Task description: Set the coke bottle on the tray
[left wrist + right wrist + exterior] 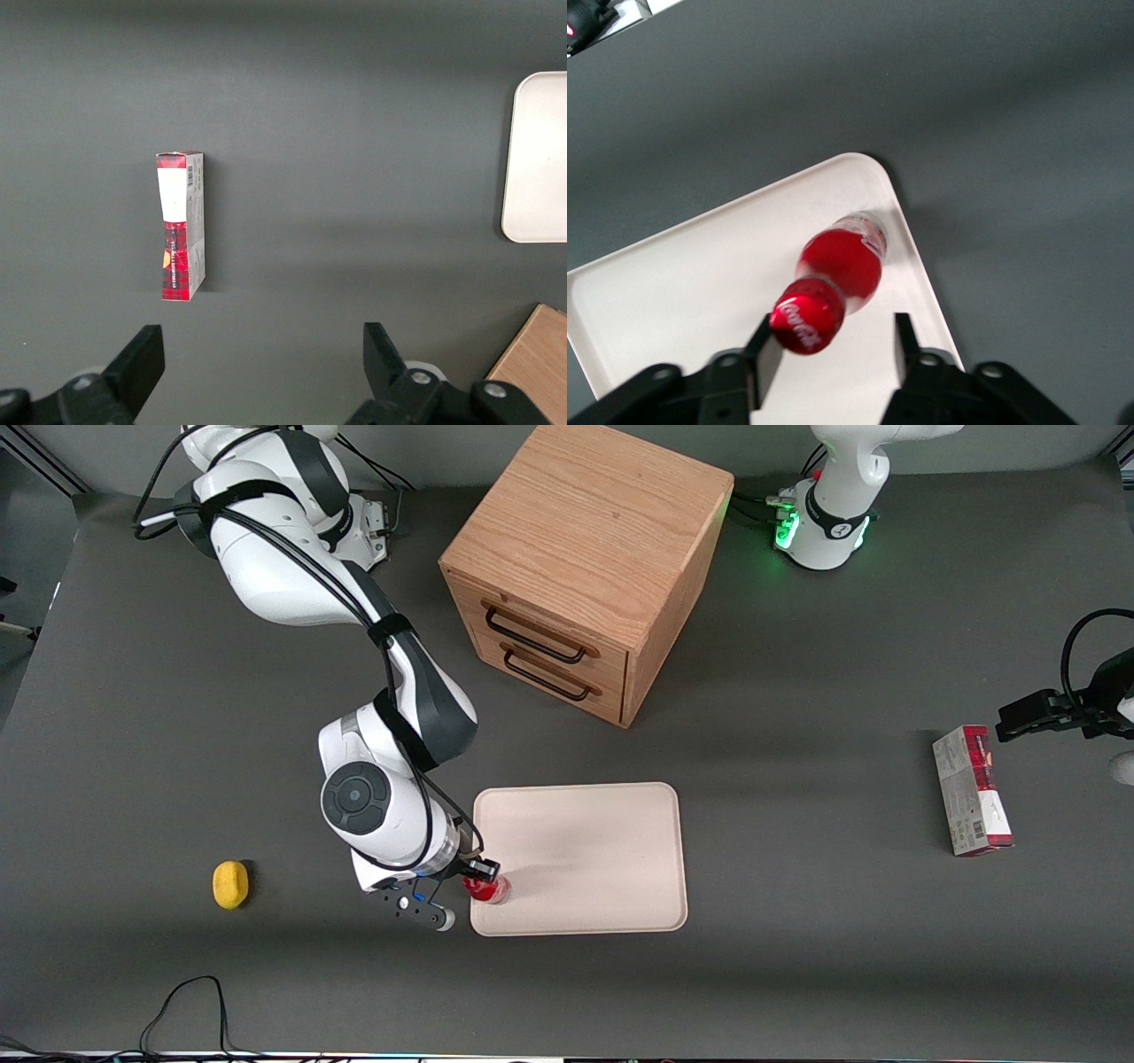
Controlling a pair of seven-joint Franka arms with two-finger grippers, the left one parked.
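The coke bottle (490,888) (842,261) is small and red, with a red cap and a clear base. It stands upright on the cream-white tray (585,850) (691,274), just inside the corner nearest the front camera at the working arm's end. My right gripper (462,893) (834,347) hangs over that corner, open, with its fingers on either side of the bottle's top. The cap sits close against one finger, and a wide gap separates it from the other finger.
A wooden drawer cabinet (576,576) stands farther from the front camera than the tray. A small yellow object (230,884) lies toward the working arm's end. A red-and-grey carton (972,790) (182,226) lies toward the parked arm's end.
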